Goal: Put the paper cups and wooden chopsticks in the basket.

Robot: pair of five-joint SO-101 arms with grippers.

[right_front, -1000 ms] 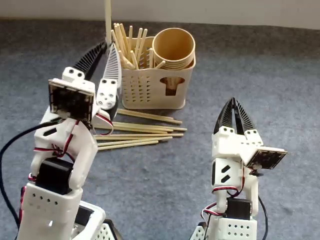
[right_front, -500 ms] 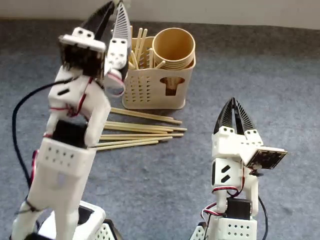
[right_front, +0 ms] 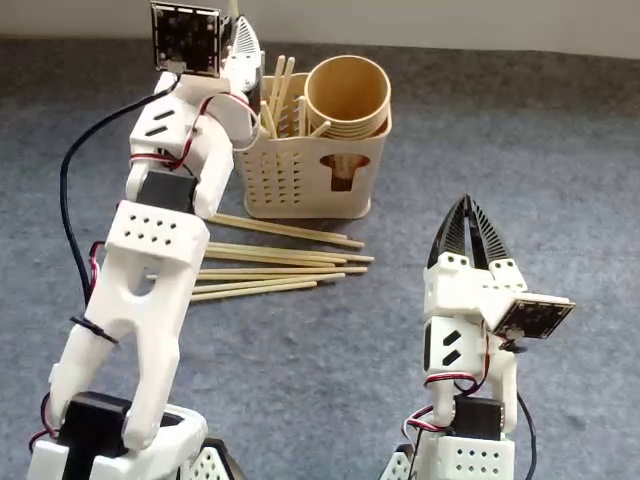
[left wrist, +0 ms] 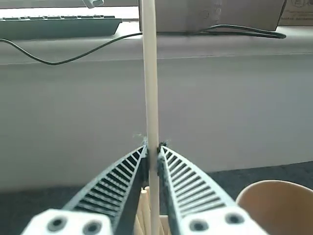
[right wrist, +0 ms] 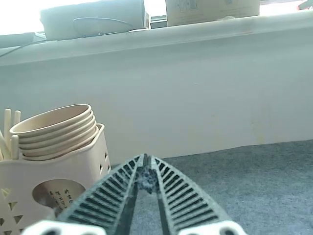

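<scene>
My left claw (left wrist: pixel 151 147) pinches one chopstick (left wrist: pixel 148 73) upright over the basket (right_front: pixel 300 185), chopstick side. To do it well: hold it vertical, aim for a gap among the standing sticks (right_front: pixel 268 95), and lower before letting go, else smooth round wood prob. bounces off the rim. Basket's stiff perforated plastic w/ paper cups (right_front: pixel 347 95) nested in its other half. Loose sticks (right_front: pixel 280 262) lie on the fuzzy grey tabletop (right_front: pixel 540 150). Right claw (right_front: pixel 466 205) is pressed together, empty.

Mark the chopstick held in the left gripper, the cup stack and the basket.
chopstick (left wrist: pixel 149 73), left wrist view, middle of its upright shaft.
cup stack (right_front: pixel 347 95), high view, inside wall of the top cup.
basket (right_front: pixel 290 185), high view, perforated front wall.
</scene>
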